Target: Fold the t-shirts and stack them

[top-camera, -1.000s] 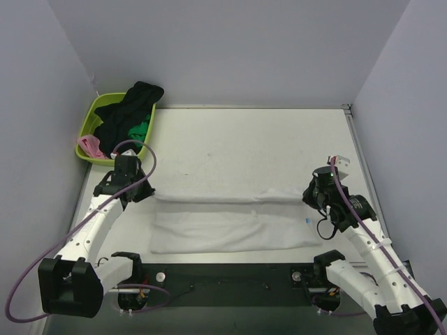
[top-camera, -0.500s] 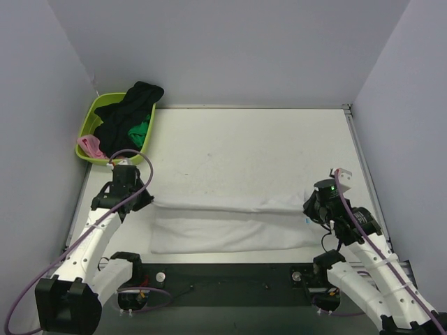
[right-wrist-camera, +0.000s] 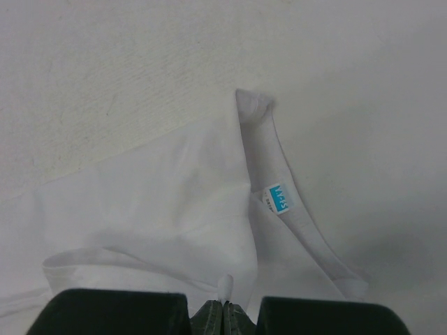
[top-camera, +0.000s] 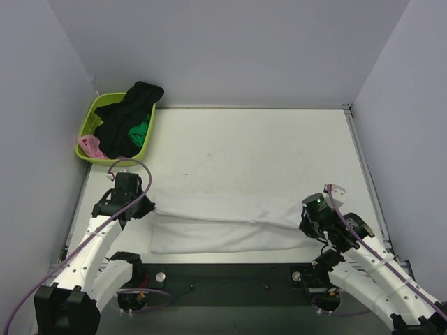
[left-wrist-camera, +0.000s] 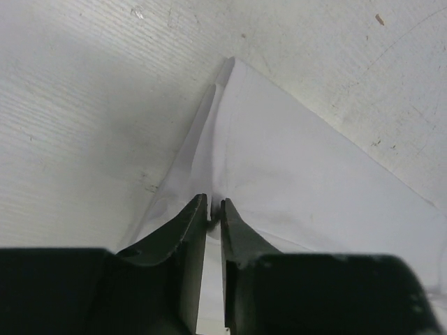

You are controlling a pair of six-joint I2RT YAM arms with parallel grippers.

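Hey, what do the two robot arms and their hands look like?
The left arm and right arm have white links, black joints and a purple cable each. The left hand and right hand have dark, tapered fingers. A green light glows near the right hand.

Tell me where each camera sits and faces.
Top external: above, behind the arms; looks down on table, left arm, right arm, white t-shirt.
Left wrist: on left arm; looks along left fingers at a shirt corner.
Right wrist: on right arm; looks past right fingers at the blue label.
All three share the white t-shirt.
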